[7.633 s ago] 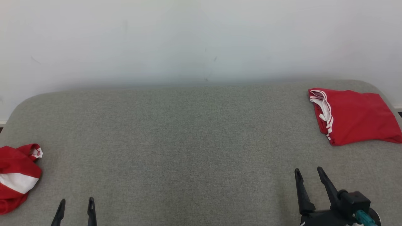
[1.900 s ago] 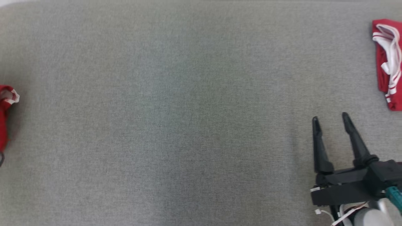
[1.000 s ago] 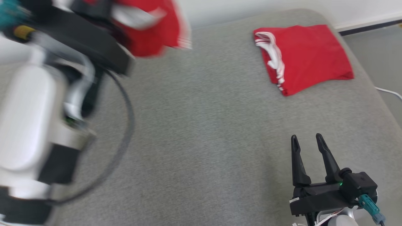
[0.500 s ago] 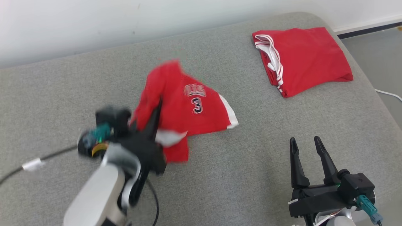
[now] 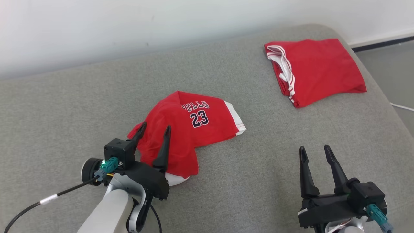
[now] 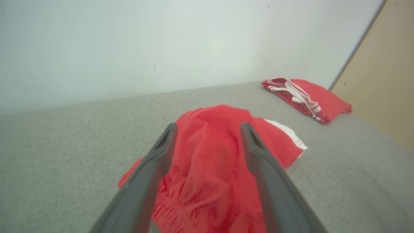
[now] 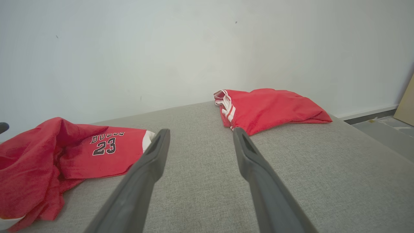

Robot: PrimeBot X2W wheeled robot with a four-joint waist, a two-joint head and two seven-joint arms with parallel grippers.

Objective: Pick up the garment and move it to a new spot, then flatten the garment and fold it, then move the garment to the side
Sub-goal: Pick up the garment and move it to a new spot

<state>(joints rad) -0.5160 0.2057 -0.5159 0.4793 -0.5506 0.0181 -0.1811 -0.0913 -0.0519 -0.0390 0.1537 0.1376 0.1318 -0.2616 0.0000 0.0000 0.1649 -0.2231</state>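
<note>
Crumpled red fabric jersey (image 5: pixel 194 126) is lying under your nearer left gripper (image 5: pixel 156 125) | long axis running far-right | both arms' fingers (image 5: pixel 163 145) spread, empty

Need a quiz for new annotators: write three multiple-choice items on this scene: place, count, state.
1. Where does the folded garment lie on the grey surface?
A. far right corner B. centre C. near left edge
2. How many red garments are there?
A. one B. two C. three
3. How is the left pincer?
A. shut on cloth B. open, over the jersey C. open over bare surface

1 A, it sits at that corner; 2 B, folded one plus jersey; 3 B, fingers spread, red cloth between.
</note>
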